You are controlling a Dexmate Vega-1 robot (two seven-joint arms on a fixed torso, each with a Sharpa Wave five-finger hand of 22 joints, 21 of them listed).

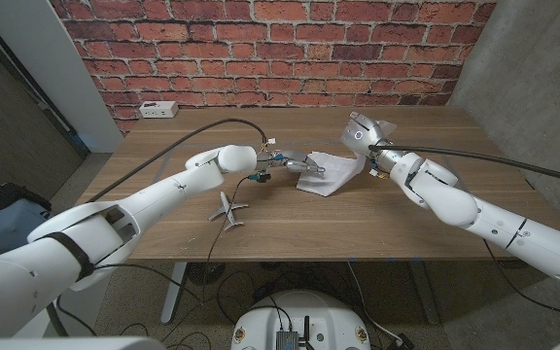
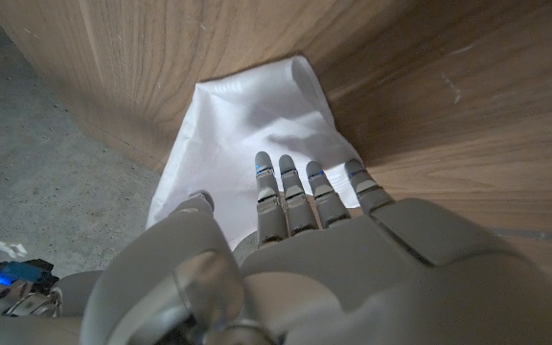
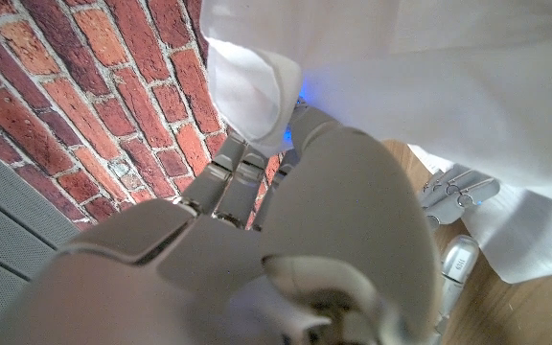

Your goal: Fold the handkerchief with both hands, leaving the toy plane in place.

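Note:
The white handkerchief [image 1: 331, 171] lies mid-table, its right part pulled up off the wood. My right hand [image 1: 369, 132] grips that raised corner of cloth [image 3: 257, 91] above the table. My left hand [image 1: 293, 164] is at the cloth's left edge. Its fingers [image 2: 300, 192] lie on the white cloth [image 2: 247, 115] with the thumb [image 2: 195, 203] at the edge, holding it there. In the right wrist view the left hand's fingertips [image 3: 458, 184] rest on the hanging cloth [image 3: 429, 77]. The small grey toy plane [image 1: 228, 209] sits on the table in front of the left forearm, apart from the cloth.
A white power strip [image 1: 157, 110] lies at the table's far left corner. A black cable [image 1: 202, 131] arcs over the left arm and another [image 1: 494, 157] runs off from the right wrist. A brick wall [image 1: 280, 49] stands behind the table [image 1: 416, 224].

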